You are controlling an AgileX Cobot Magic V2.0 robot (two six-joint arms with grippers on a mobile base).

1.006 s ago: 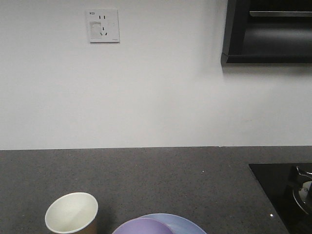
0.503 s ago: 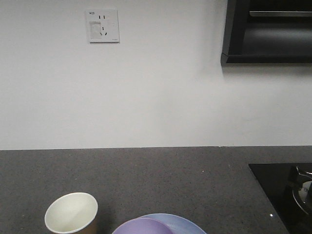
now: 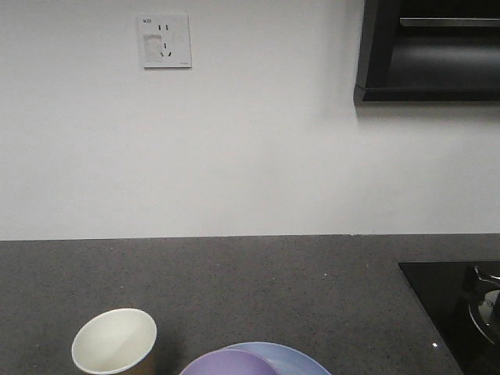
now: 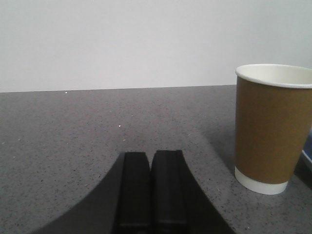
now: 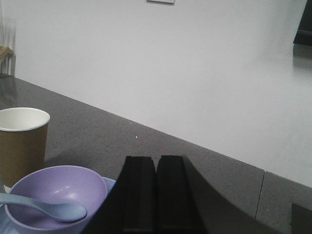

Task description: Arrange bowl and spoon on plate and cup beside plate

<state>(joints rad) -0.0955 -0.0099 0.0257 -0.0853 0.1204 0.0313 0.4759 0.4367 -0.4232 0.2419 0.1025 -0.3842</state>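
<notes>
End effectors (image 4: pixel 150 192) (image 5: pixel 156 195) closed; plate (image 3: pixel 301 361) cut off; spoon (image 5: pixel 46 207) in bowl (image 5: pixel 56 187).

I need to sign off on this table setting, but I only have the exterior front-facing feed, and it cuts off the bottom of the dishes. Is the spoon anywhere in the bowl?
Observer: Yes. In the right wrist view the spoon lies in the bowl, scoop end down inside and handle running out over its left rim.
Operator: Is the cup standing properly?
Observer: The left wrist view shows the cup upright on the countertop, its white base flat on the surface.
Operator: Either gripper holding anything?
Observer: No. The left gripper and right gripper both have their fingers pressed together with nothing between.
</notes>
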